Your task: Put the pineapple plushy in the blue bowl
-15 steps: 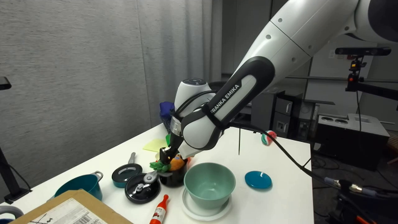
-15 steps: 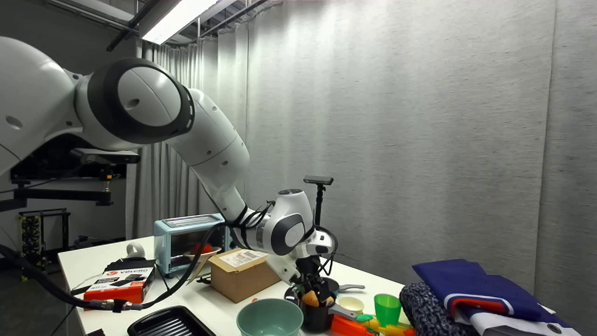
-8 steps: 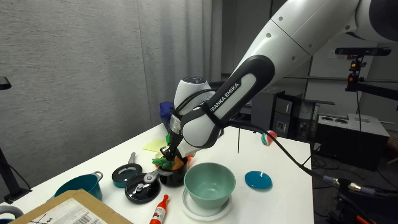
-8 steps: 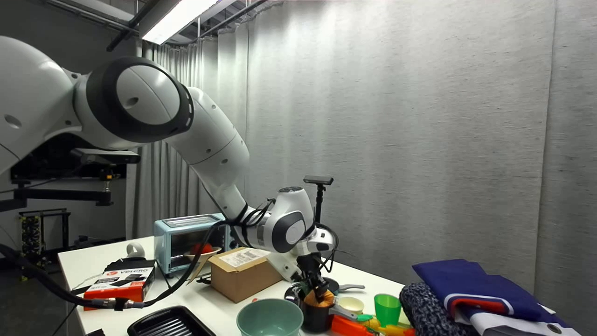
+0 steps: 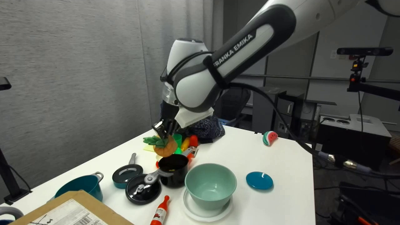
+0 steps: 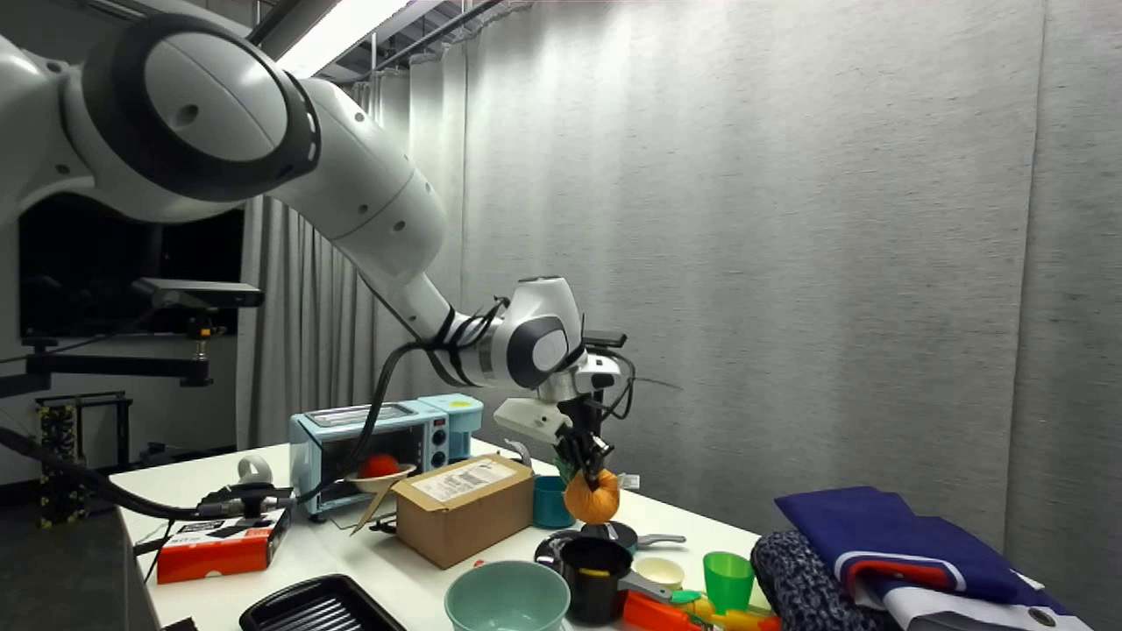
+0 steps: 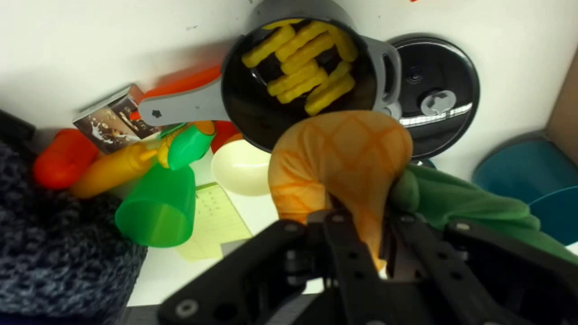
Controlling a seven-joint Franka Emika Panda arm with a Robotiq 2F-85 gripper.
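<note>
The pineapple plushy [image 5: 165, 148], orange with green leaves, hangs in the air above and behind the black pot in an exterior view. My gripper [image 7: 369, 225] is shut on it, pinching a fold of the orange cloth between both fingers in the wrist view; the green leaves stick out beside one finger. An exterior view shows the plushy [image 6: 592, 499] hanging below my gripper [image 6: 587, 464], well off the table. The blue bowl [image 5: 211, 192], pale teal and wide, stands upright on a white plate [image 5: 204, 216], with nothing seen inside. It lies out of the wrist view.
A black pot [image 5: 173, 178] holding several yellow sticks stands beside the bowl. Around it lie a black lid [image 5: 137, 195], a red bottle [image 5: 160, 212], a teal pan [image 5: 123, 181] and a bright-blue disc [image 5: 259, 180]. A cardboard box [image 6: 465, 513] stands nearby.
My gripper has closed on the pineapple plushy, which sat in the black pot, and lifted it up and out. The arm has risen; the pot and bowl have stayed put.
</note>
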